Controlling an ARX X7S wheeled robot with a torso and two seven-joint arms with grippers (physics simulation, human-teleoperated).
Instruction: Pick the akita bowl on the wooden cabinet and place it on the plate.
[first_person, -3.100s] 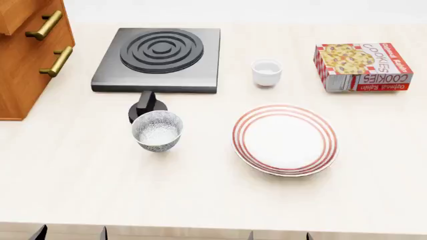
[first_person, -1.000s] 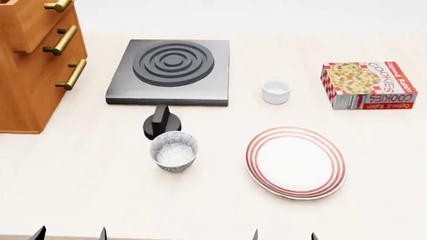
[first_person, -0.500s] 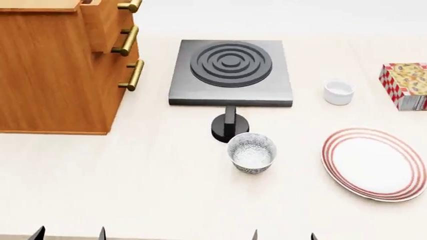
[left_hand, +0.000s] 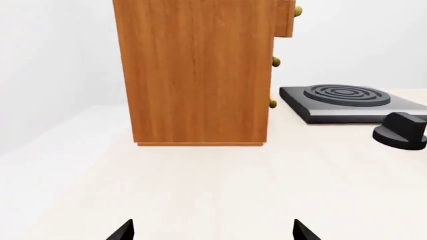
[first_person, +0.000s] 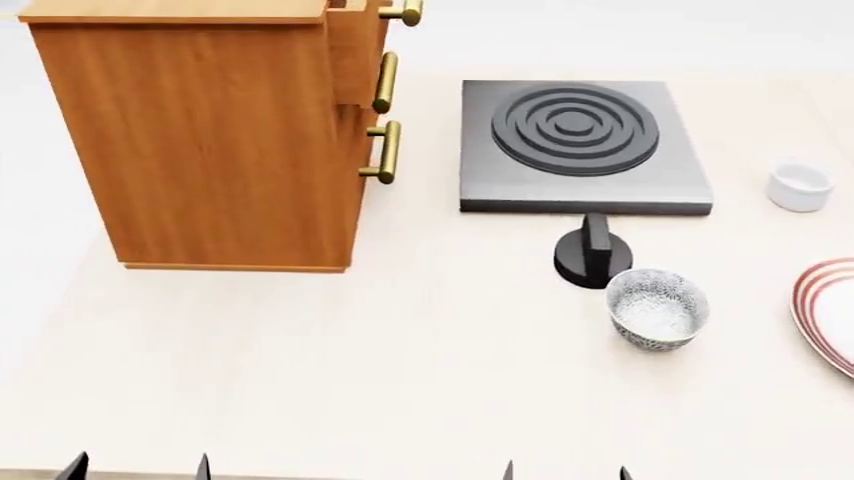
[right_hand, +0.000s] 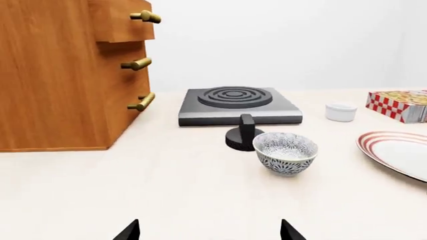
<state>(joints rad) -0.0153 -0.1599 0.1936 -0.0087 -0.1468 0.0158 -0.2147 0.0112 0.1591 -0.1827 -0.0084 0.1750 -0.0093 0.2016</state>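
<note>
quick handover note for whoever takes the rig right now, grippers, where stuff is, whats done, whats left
Left gripper and right gripper: open, empty, low over the counter.
Wooden cabinet stands left of the stove; its top is mostly out of view, no bowl seen there.
A speckled bowl sits on the counter by the stove knob.
Plate at right, bare.
Done: nothing. Left: find, grasp, place.

Showing only the dark tips of the fingers, low at the near edge of the head view. Left gripper (first_person: 135, 465) holding its two fingers (left_hand: 122, 231) well apart, gripping nothing, hovering low over the tabletop (first_person: 334, 370). Right gripper (first_person: 566, 470) doing the same, fingers (right_hand: 127, 231) spread wide and empty. Arms and wrists staying out of sight in all three views.
</note>
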